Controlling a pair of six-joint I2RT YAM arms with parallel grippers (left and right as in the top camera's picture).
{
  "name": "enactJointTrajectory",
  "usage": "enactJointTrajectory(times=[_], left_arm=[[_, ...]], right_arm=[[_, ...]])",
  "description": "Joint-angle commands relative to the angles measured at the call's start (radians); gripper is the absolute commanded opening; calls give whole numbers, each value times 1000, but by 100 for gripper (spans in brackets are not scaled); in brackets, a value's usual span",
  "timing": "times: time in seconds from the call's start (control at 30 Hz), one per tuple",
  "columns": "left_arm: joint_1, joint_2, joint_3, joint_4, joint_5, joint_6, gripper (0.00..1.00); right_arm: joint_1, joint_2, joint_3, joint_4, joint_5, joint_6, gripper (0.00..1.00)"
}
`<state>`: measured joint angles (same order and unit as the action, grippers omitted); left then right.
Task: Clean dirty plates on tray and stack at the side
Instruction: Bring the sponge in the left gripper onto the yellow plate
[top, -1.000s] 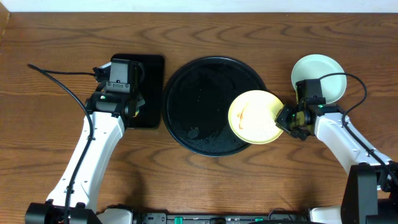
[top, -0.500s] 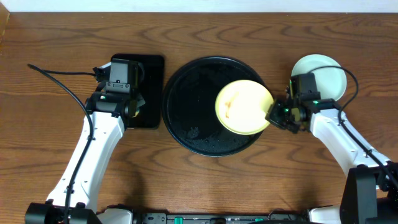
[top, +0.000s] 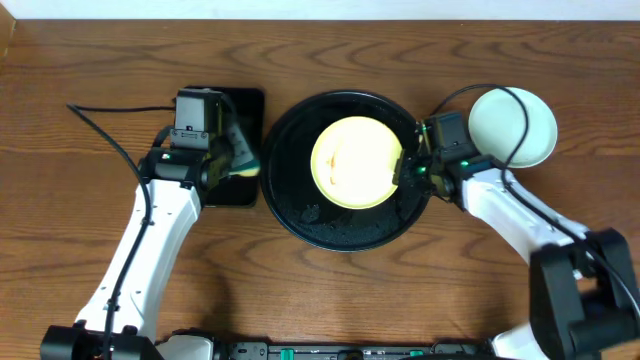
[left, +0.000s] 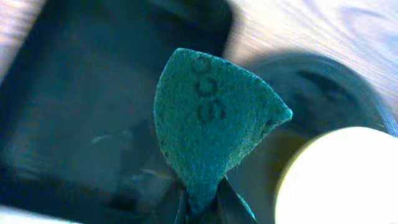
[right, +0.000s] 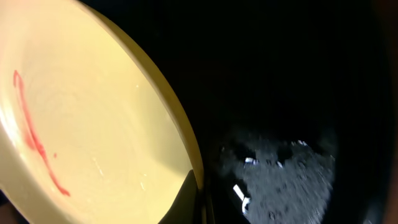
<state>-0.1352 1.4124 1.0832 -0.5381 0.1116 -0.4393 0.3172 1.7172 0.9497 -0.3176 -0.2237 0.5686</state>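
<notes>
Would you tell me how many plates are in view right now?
2. A yellow plate is over the round black tray, its rim held by the right gripper. A pale mint plate lies on the table right of the tray; another could be stacked under it.

**Both grippers busy right now**

My left arm (top: 150, 240) runs up from the near edge of the table. The left gripper (left: 202, 206) is pinched tight on a sponge (left: 211, 130), which pokes out past my fingertips. My right arm (top: 500, 205) bends in toward the middle, with the right gripper (top: 408, 170) clamped on the rim of the yellow plate (top: 350, 165).
</notes>
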Motion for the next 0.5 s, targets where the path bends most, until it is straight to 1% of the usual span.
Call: enactJointTrajectory(times=[0.0, 0.2, 0.37, 0.47], left_arm=[[-47, 6, 0, 14, 169, 38, 8], [-162, 27, 0, 47, 168, 33, 8], [-241, 115, 0, 109, 158, -69, 8], [-275, 187, 0, 161, 158, -101, 8]], right_arm=[[26, 61, 17, 18, 2, -28, 1], [46, 95, 17, 37, -21, -61, 1], [64, 95, 17, 42, -19, -56, 1], [64, 95, 17, 41, -16, -32, 1]])
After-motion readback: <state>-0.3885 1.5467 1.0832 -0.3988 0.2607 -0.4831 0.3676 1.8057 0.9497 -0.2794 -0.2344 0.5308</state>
